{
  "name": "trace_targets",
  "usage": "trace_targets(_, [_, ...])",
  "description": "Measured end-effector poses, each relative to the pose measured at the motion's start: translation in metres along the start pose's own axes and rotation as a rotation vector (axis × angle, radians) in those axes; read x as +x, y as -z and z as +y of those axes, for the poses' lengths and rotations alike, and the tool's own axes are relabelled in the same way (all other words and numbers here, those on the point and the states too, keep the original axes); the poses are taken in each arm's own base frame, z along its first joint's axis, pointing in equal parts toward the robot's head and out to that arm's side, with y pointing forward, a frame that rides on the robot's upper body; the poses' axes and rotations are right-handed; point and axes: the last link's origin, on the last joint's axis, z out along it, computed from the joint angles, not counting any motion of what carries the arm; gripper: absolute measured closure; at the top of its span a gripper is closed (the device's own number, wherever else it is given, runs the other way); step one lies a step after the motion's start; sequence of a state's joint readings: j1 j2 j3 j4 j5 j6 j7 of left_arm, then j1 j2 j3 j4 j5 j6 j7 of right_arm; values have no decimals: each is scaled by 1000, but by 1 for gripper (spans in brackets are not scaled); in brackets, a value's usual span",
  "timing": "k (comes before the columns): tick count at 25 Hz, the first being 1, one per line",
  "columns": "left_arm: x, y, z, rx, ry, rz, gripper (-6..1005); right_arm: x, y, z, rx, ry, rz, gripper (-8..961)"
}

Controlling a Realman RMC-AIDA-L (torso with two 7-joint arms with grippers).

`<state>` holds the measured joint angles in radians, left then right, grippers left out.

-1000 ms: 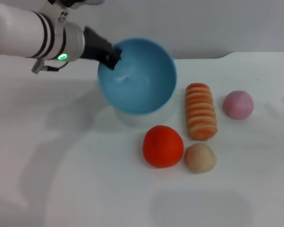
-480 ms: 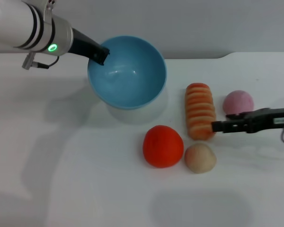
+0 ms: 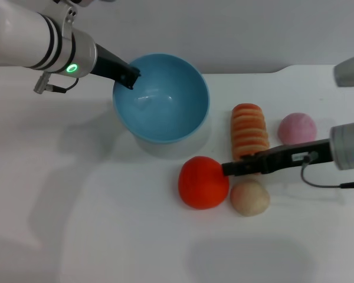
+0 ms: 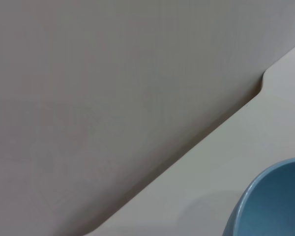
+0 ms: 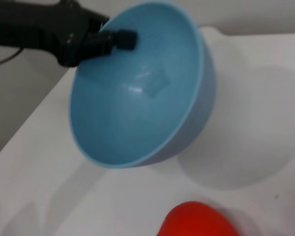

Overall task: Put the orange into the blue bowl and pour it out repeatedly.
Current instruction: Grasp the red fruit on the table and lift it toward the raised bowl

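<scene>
Since half a second before, the right gripper point(image 3: 227, 169) had advanced from beside the pink ball point(image 3: 297, 128) to the orange point(image 3: 203, 182); its dark tip now sat at the orange's upper side, on the side facing the striped roll point(image 3: 250, 137). Whether it touched the orange could not be told. A second before, this arm was barely in the head view. The left gripper point(image 3: 130, 77) and the blue bowl point(image 3: 161, 97) had shifted only slightly; a second before, the bowl was tipped more steeply toward the camera.

The right arm reached in low from the far side of the striped roll, its long dark finger lying across the roll's near end and just above the tan ball point(image 3: 249, 197). Only one dark bar was visible, so I cannot tell how far its fingers were spread. The left arm came in from the bowl's far side, its dark tip clamped on the bowl's rim, holding the bowl tilted and raised off the white table point(image 3: 106, 224), with a shadow under it.

The orange lay on the table, outside the bowl, just beside the tan ball and near the bowl.

In the right wrist view the orange point(image 5: 199, 220) was cut off at the edge and the bowl point(image 5: 137, 98) was empty. The left wrist view showed only a sliver of the bowl's rim point(image 4: 265, 196) and the table edge.
</scene>
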<state>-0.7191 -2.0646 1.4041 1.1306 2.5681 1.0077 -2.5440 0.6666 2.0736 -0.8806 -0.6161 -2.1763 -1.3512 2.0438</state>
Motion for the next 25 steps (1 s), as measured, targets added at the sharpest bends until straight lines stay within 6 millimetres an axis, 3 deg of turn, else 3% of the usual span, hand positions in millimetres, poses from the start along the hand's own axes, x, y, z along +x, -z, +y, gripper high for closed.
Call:
trace_targets(12, [1, -1, 1, 6, -13, 7, 1001, 6, -32, 8, -32, -26, 0, 191])
trace_targets(17, [0, -2, 1, 9, -20, 7, 1000, 7, -35, 6, -17, -27, 5, 195])
trace_targets(22, [-1, -2, 1, 9, -22, 5, 1000, 8, -34, 6, -18, 16, 8, 222])
trace_targets(25, [-2, -3, 1, 9, -22, 2, 1000, 8, -34, 6, -19, 28, 8, 324])
